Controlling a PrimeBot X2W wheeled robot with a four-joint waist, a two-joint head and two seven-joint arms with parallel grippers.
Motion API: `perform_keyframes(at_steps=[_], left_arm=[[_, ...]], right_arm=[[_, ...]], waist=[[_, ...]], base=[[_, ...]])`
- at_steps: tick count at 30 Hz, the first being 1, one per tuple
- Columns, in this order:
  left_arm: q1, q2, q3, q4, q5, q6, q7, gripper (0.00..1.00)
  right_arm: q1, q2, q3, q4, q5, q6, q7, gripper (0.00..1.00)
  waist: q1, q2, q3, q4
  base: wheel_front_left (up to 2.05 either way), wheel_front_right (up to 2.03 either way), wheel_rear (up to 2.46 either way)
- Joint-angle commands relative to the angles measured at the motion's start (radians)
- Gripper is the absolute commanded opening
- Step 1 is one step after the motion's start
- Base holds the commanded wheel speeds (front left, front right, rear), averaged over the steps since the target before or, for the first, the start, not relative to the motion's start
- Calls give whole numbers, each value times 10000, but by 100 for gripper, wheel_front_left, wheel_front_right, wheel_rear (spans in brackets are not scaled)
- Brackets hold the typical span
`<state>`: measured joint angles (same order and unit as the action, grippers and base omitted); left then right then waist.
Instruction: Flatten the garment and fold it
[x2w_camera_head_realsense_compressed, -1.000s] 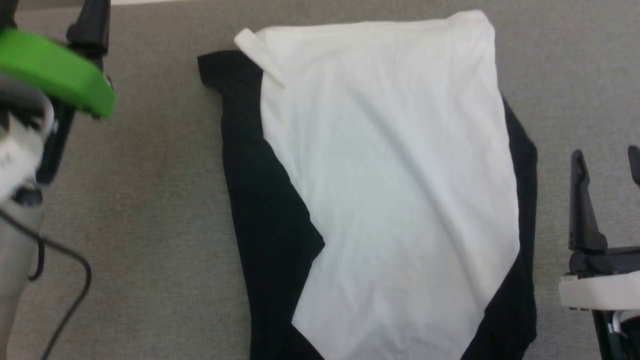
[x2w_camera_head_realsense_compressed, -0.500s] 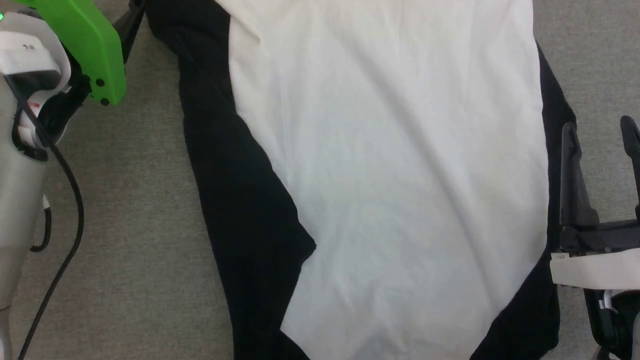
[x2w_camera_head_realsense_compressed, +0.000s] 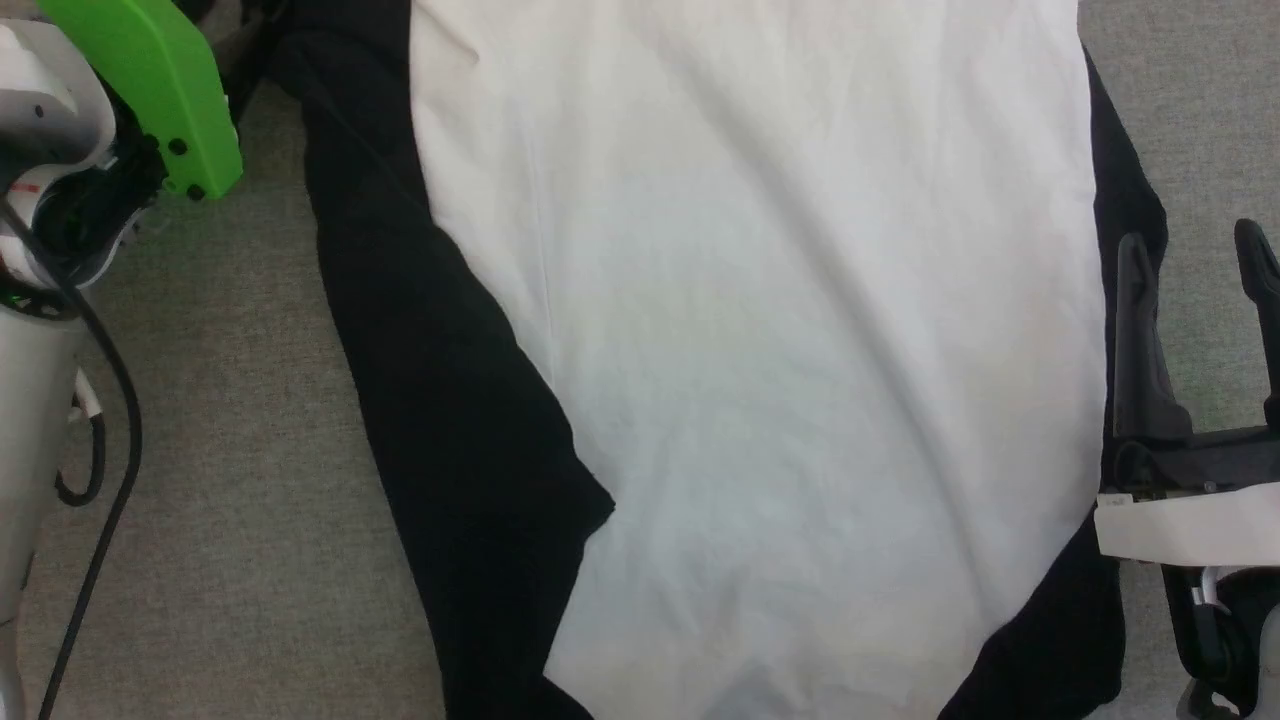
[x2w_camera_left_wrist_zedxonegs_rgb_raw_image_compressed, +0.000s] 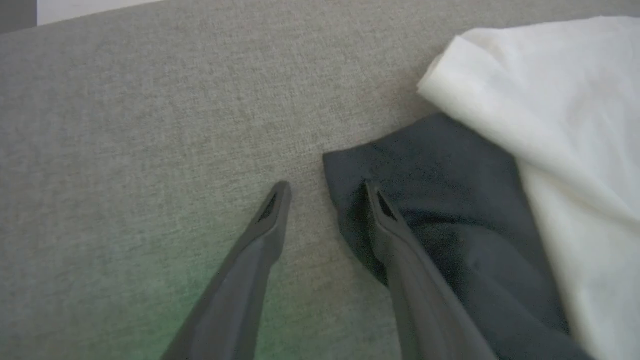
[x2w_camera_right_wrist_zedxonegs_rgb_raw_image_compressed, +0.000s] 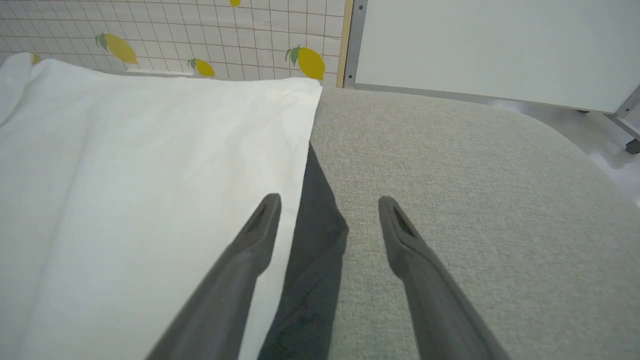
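Observation:
The garment (x2w_camera_head_realsense_compressed: 760, 350) lies spread on the grey surface, its white body (x2w_camera_right_wrist_zedxonegs_rgb_raw_image_compressed: 140, 190) in the middle. One black sleeve (x2w_camera_head_realsense_compressed: 440, 380) runs down its left side and another (x2w_camera_right_wrist_zedxonegs_rgb_raw_image_compressed: 320, 235) down its right. My left gripper (x2w_camera_left_wrist_zedxonegs_rgb_raw_image_compressed: 327, 190) is open at the left sleeve's far cuff (x2w_camera_left_wrist_zedxonegs_rgb_raw_image_compressed: 425, 165). One of its fingers rests over the cuff's corner and the other over bare surface. Its green-covered wrist (x2w_camera_head_realsense_compressed: 150, 90) shows at the upper left in the head view. My right gripper (x2w_camera_head_realsense_compressed: 1195, 290) is open beside the right sleeve, which lies below its left finger.
Grey fabric surface (x2w_camera_head_realsense_compressed: 230, 450) lies bare on both sides of the garment. A black cable (x2w_camera_head_realsense_compressed: 110, 400) hangs along my left forearm. In the right wrist view, a lemon-print tiled wall (x2w_camera_right_wrist_zedxonegs_rgb_raw_image_compressed: 175, 35) and a white panel (x2w_camera_right_wrist_zedxonegs_rgb_raw_image_compressed: 500, 45) stand beyond the surface's far edge.
The head camera has moved in, so the garment looms larger. My left arm has come down to the left sleeve's far end. The right gripper has moved lower beside the right sleeve.

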<state>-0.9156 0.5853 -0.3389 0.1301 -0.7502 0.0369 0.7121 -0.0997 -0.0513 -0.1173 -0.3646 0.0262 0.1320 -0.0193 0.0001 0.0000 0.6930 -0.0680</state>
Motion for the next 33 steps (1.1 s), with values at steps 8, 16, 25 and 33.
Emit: perform_keyframes(at_steps=[8,16,25,33], left_arm=[[458,68,212,27,147,230,-773,0],[1072,228,1070,-295,42,351,-2320,0],[3107,1211,2548,-1216,-536,532,-3028,0],[5703,1141,4050,-2091,-759,1551,-3978,0]], right_arm=[[-202,11,-58,126,36,-13,-24,100],[29,11,-382,309,74,-13,-25,100],[662,11,-782,371,281,-13,195,100],[1541,11,-1155,304,583,-13,441,100]], waist=[[-1,0,-105,-59],[-1,0,-1715,433],[-1,0,-3461,878],[-1,0,-4695,1178]], base=[[0,0,0],[0,0,0],[0,0,0],[0,0,0]])
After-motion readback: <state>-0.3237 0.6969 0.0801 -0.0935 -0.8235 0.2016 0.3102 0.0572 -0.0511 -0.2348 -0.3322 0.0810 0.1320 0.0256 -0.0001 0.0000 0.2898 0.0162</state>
